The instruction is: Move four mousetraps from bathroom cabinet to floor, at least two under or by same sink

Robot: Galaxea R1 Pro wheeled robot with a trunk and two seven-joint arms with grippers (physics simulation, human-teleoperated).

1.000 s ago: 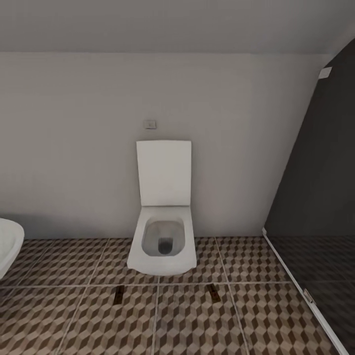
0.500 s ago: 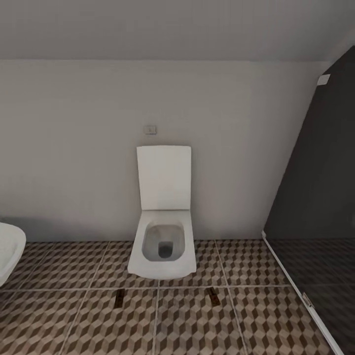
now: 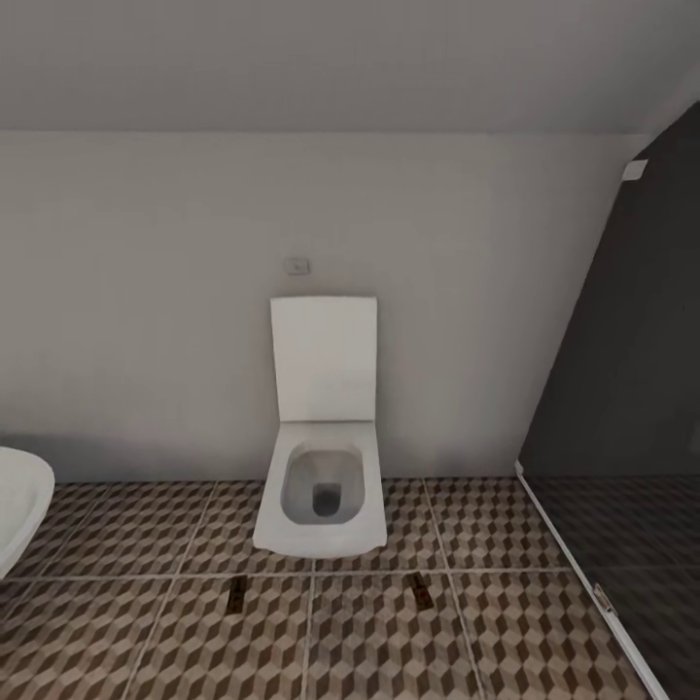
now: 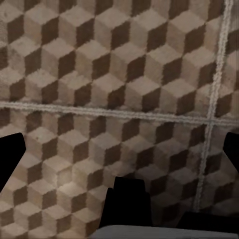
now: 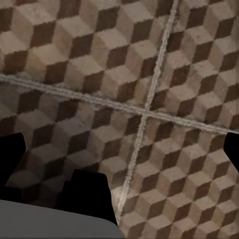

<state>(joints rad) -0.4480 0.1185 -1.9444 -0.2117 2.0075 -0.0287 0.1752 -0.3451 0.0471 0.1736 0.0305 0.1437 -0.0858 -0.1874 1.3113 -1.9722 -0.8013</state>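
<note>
Two mousetraps lie flat on the bathroom floor [image 3: 146,632] in front of a toilet: one mousetrap [image 3: 234,595] at its left front, the other mousetrap [image 3: 421,589] at its right front. They are small dark-brown slabs, each just past a grout line. The cabinet is out of view, and the sink is partly in view at the left edge. My left gripper [image 4: 119,154] hangs open over bare patterned tiles [image 4: 124,74], its dark fingertips [image 4: 10,159] far apart. My right gripper [image 5: 119,152] is open too, over a grout crossing [image 5: 144,115], with nothing between its fingers [image 5: 10,154].
A white wall-hung toilet [image 3: 322,486] with its lid up stands against the pale back wall. The rounded white sink [image 3: 19,501] juts in at the left edge. A dark glass shower screen [image 3: 632,389] with a pale floor rail closes off the right side.
The whole head picture has slid down a little and the toilet looks slightly smaller, so the camera has moved. The mousetraps have kept their places on the floor.
</note>
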